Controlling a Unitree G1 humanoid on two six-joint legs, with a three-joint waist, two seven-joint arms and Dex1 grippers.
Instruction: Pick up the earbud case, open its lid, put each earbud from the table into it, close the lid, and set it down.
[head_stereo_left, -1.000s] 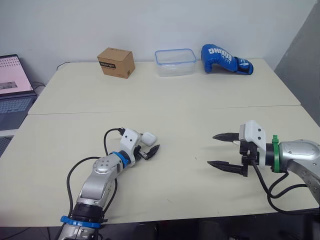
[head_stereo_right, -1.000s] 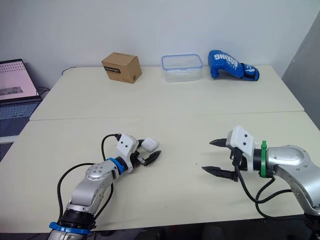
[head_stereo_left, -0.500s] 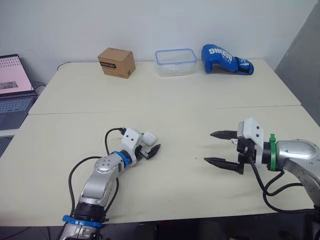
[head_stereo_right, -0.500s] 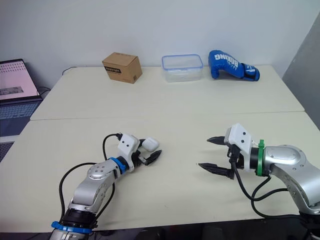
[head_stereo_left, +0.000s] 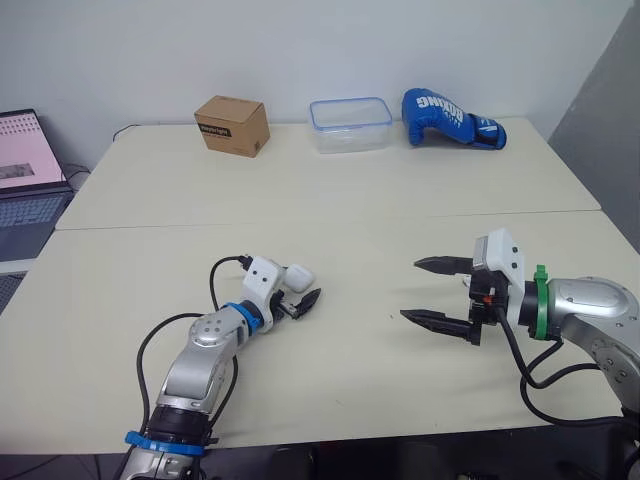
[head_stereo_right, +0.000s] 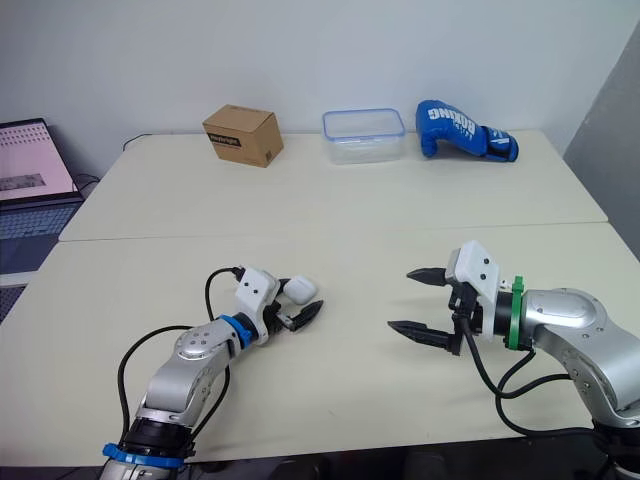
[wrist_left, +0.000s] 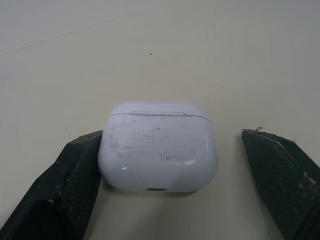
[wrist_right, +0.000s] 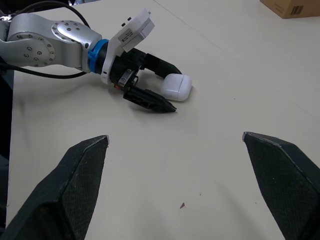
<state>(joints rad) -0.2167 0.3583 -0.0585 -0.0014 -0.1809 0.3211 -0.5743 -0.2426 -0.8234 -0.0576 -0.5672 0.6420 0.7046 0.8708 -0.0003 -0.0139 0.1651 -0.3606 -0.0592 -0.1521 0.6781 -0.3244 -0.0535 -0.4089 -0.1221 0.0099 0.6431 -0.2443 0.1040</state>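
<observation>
The earbud case (wrist_left: 158, 146) lies on the tabletop (head_stereo_left: 350, 200), a little left of centre in the lower half of the head views, white and scuffed, with its lid shut. The left tool (head_stereo_left: 305, 285) is released and straddles it. In the left wrist view one black finger (wrist_left: 75, 175) touches the case's side, while the other finger (wrist_left: 280, 170) stands apart from it with bare tabletop between. The right tool (head_stereo_left: 411, 289) is at the lower right of the head views, also released. Its two fingers are spread wide and point toward the middle of the frame, well apart from the case. Along the far edge of the tabletop, at the top of the frame, stand a cardboard box (head_stereo_left: 232, 125), a clear container (head_stereo_left: 350, 124) with a blue rim, and a blue boxing glove (head_stereo_left: 452, 118), from left to right. A laptop (head_stereo_left: 25, 180) with its screen lit sits off the tabletop at the left edge of the frame.
</observation>
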